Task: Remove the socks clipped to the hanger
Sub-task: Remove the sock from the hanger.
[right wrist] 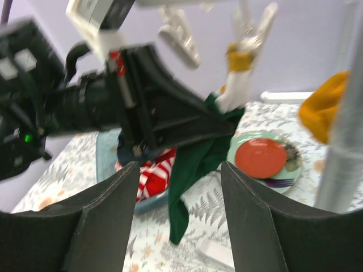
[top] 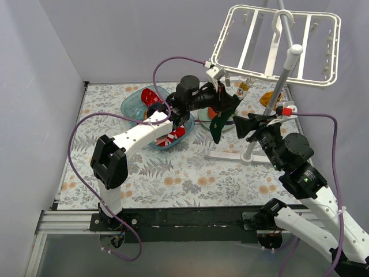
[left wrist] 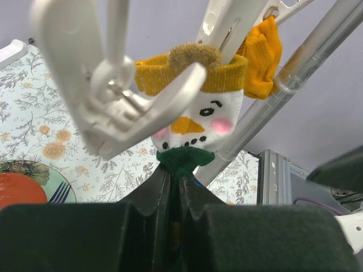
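Note:
The white hanger (top: 277, 43) hangs from a stand pole at the back right. A snowman sock with a yellow cuff, white face and green foot (left wrist: 195, 122) is still held in a white clip (left wrist: 130, 107). My left gripper (left wrist: 174, 177) is shut on its green part, just below the face. In the top view the left gripper (top: 226, 107) is under the hanger's left side, and the green foot (top: 217, 130) dangles below it. A mustard sock (left wrist: 262, 54) is clipped behind. My right gripper (right wrist: 178, 170) is open and empty, facing the green sock (right wrist: 195, 170).
A blue tub (top: 134, 105) at the left holds red and red-and-white striped socks (right wrist: 153, 175). A green plate with a red-orange disc (right wrist: 261, 157) sits under the hanger. The stand's pole (top: 271, 107) and base (top: 230, 156) stand close to my right arm.

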`<state>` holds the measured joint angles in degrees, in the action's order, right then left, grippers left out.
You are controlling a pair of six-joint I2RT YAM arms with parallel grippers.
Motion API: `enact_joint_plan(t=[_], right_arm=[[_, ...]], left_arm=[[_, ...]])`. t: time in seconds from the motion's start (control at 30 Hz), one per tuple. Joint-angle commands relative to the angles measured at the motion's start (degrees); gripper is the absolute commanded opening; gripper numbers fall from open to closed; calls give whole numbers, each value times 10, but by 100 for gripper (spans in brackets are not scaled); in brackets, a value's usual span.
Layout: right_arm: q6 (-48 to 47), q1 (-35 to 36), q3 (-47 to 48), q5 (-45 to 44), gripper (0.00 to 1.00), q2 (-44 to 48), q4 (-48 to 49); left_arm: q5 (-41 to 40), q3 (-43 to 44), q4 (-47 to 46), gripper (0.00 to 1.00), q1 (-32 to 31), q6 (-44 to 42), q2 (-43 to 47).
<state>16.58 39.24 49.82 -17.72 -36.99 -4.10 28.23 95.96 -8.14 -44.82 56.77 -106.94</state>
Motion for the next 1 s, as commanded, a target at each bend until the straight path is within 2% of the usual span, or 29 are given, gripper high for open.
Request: enact_joint_plan(t=[0.0,0.17,0.57,0.97], right_arm=[[11,2,66,-115,67,-30,6],[14,2,109,-179,68,-85,35],[5,2,134,-245,69,-150,134],[-17,2,163,-263,70,-197,182]], left_arm=[[-22,-10,-2,0,-2,-8,47],[-35,-11,7,0,-2,-7,53],[-30,-11,23,0,-2,3,68],[-12,-4,36,0,3,1,75]])
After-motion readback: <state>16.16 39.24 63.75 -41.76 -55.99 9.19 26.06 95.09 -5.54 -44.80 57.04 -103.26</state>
